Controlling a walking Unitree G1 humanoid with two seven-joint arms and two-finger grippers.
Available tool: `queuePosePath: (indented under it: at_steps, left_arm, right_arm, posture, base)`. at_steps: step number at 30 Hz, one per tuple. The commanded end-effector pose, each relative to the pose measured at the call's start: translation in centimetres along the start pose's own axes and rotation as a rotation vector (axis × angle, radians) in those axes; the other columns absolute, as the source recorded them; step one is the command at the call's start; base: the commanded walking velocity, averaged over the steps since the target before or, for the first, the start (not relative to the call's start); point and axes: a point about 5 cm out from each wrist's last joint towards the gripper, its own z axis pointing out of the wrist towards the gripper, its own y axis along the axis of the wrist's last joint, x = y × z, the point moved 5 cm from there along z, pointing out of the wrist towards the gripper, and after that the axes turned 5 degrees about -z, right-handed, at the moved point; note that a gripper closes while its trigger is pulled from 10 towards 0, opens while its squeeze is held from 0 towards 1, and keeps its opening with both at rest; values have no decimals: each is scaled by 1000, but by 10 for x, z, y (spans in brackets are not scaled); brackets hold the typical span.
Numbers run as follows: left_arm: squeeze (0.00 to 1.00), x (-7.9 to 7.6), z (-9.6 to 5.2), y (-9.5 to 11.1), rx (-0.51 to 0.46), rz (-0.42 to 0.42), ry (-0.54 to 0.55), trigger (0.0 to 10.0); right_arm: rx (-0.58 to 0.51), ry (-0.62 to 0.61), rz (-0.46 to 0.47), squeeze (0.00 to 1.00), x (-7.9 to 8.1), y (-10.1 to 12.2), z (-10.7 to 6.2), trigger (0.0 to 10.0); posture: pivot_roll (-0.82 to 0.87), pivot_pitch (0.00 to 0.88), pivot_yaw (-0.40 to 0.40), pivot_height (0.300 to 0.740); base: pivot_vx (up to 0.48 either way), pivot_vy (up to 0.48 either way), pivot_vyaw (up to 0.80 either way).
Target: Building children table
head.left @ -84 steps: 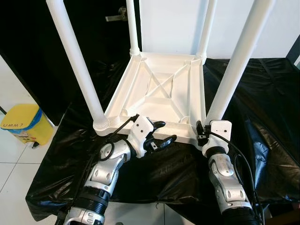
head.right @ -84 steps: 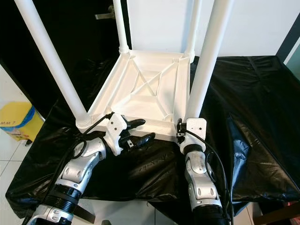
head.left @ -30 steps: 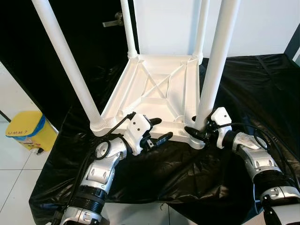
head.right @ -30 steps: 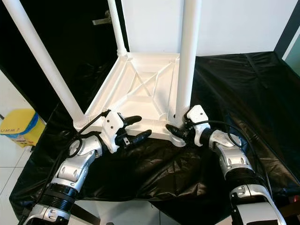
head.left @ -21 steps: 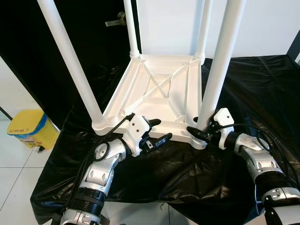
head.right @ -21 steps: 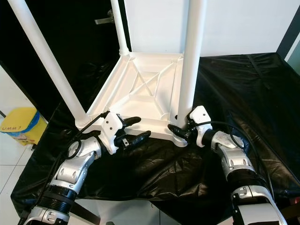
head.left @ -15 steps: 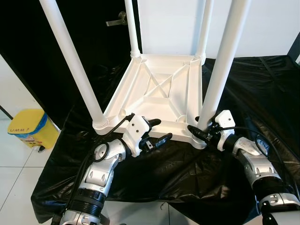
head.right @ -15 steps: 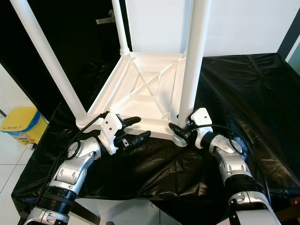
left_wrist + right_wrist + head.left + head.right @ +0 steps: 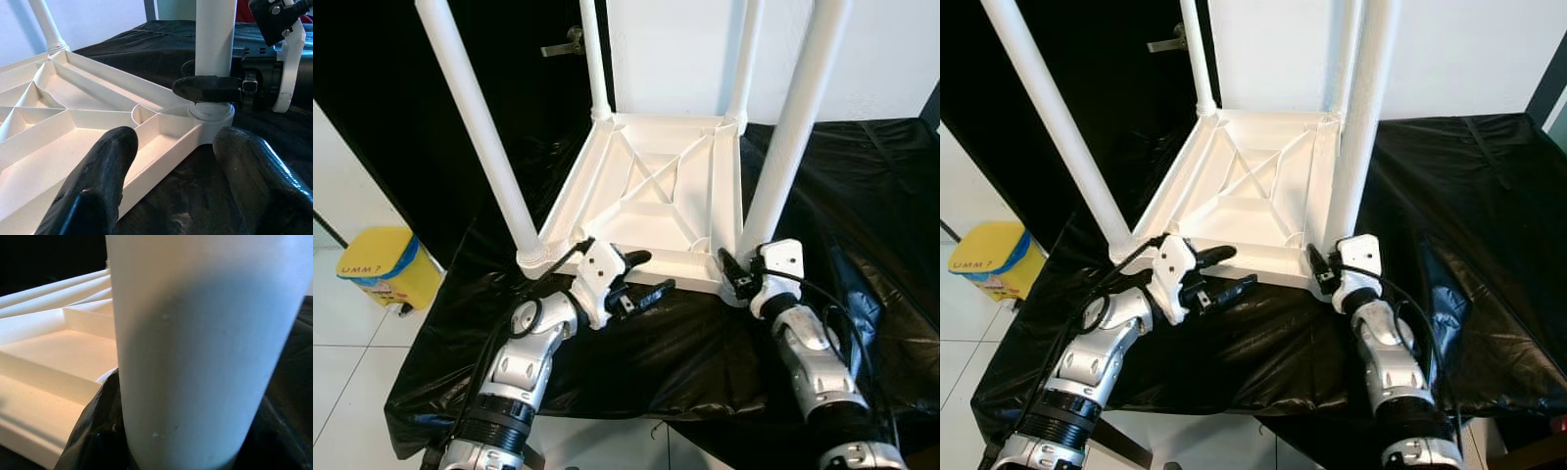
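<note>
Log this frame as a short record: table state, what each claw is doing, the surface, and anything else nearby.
table: white table upside down, four legs fitted and pointing up
left claw: left claw open, held above the table's near rim, not gripping
right claw: right claw shut on the near right leg at its base
surface: black sheet, crumpled, under the table
nearby: yellow bin on the floor to the robot's left

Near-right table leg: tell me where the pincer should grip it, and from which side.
Grip the near-right leg low, just above its socket collar, coming in level from the robot's side. It stands upright and round, so fingers can close across it; the right pincer already sits there.
</note>
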Motion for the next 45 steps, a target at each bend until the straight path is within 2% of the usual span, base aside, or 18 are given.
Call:
queuePosePath:
  at_steps: [1,2,4,5,7,10,18,19,20,21,23,25,33,34,38,42,45]
  left_arm:
    - [0,3,-2,-1,4,-3,29,10000]
    - [0,3,-2,-1,4,-3,29,10000]
    - [0,3,-2,0,-1,-3,36,10000]
    - [0,3,-2,0,-1,-3,36,10000]
    - [0,4,-1,0,-7,-4,42,10000]
    - [0,2,1,1,-11,-6,43,10000]
    - [0,0,7,3,-30,-19,44,10000]
    - [0,-1,7,3,-30,-20,42,10000]
    - [0,-1,7,3,-30,-20,42,10000]
    - [0,-2,7,3,-30,-20,41,10000]
    - [0,-2,8,2,-30,-21,39,10000]
    - [0,-3,8,3,-32,-22,38,10000]
    - [0,-2,9,4,-37,-21,38,10000]
    - [0,-1,9,4,-40,-22,42,10000]
    - [0,0,9,5,-47,-24,47,10000]
    - [0,-1,9,6,-50,-24,45,10000]
    - [0,0,10,7,-55,-21,38,10000]
  right_arm:
    - [120,-261,17,0,-27,-28,-15,10000]
    - [120,-261,17,0,-27,-28,-15,10000]
    - [130,-385,45,0,-22,-27,-19,10000]
    - [130,-385,45,0,-22,-27,-19,10000]
    - [105,-333,67,0,-3,-20,-14,10000]
    - [73,-284,52,0,5,-13,-10,10000]
    - [54,-264,-1,0,9,-5,-12,10000]
    - [46,-257,-7,357,9,-4,-12,10000]
    - [46,-257,-7,357,9,-4,-12,10000]
    - [43,-262,-14,1000,9,-3,-12,10000]
    - [29,-253,-15,1000,10,0,-13,10000]
    - [-34,-215,-31,1000,12,11,-17,10000]
    - [-99,-122,-72,1000,11,17,-27,10000]
    - [-104,-104,-75,0,12,16,-31,10000]
    - [-115,-51,-55,0,14,13,-41,10000]
    - [-119,-39,-54,0,14,13,-43,10000]
    - [-116,61,-62,0,6,11,-46,10000]
  posture:
    - [-105,0,41,740]
    - [-105,0,41,740]
    - [-98,0,34,740]
    - [-98,0,34,740]
    - [-100,0,33,740]
    - [-101,0,27,740]
    - [-115,0,18,740]
    - [-119,0,19,740]
    - [-119,0,19,740]
    - [-120,0,18,740]
    - [-122,0,18,740]
    - [-128,0,21,740]
    - [-132,0,8,740]
    - [-133,0,7,740]
    - [-136,0,8,740]
    - [-136,0,8,740]
    - [-143,0,16,740]
  base:
    - [0,0,0]
    - [0,0,0]
    - [0,0,0]
    - [0,0,0]
    - [0,0,0]
    - [0,0,0]
    - [0,0,0]
    - [0,0,0]
    - [0,0,0]
    - [0,0,0]
    - [0,0,0]
    - [0,0,0]
    - [0,0,0]
    - [0,0,0]
    - [0,0,0]
    - [0,0,0]
    - [0,0,0]
